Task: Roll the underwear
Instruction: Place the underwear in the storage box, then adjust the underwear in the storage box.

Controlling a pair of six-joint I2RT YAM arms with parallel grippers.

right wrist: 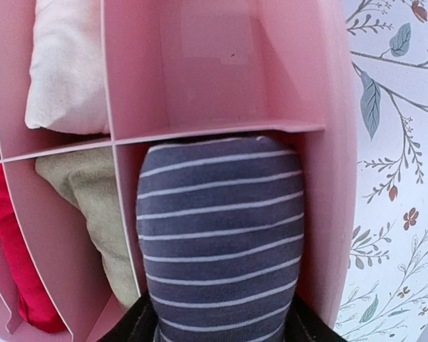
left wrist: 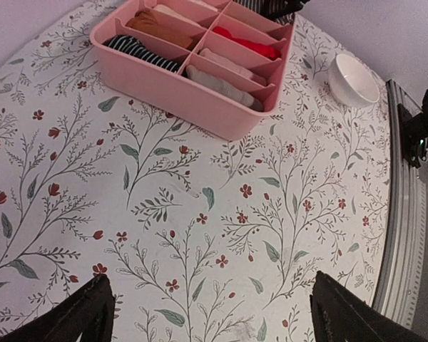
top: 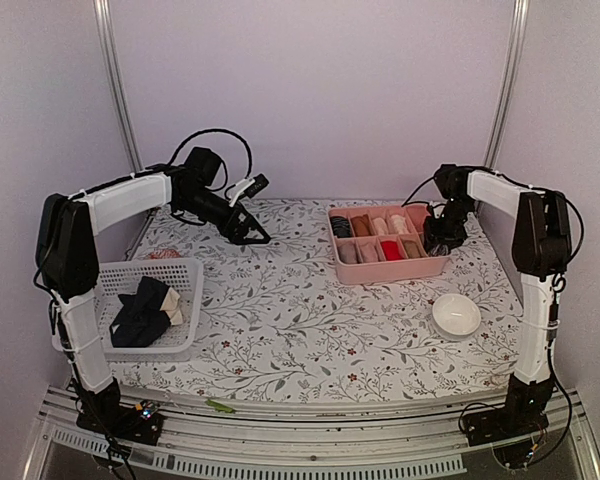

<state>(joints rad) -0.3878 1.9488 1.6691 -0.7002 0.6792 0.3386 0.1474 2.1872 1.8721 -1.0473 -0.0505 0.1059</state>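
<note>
The right gripper [top: 439, 238], its arm folded down over the right end of the pink tray [top: 388, 271], is letting go of the striped underwear [right wrist: 220, 235]. The left gripper [top: 252, 234] hangs spread wide above the table [top: 300, 325].

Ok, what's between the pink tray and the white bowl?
Nothing; just bare floral cloth between the pink tray and the white bowl, seen in the top and left wrist views.

Top camera looks down; wrist cameras both see the pink tray [left wrist: 172, 96]

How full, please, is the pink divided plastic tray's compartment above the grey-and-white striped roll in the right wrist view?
Empty: that compartment shows only bare pink plastic.
</note>
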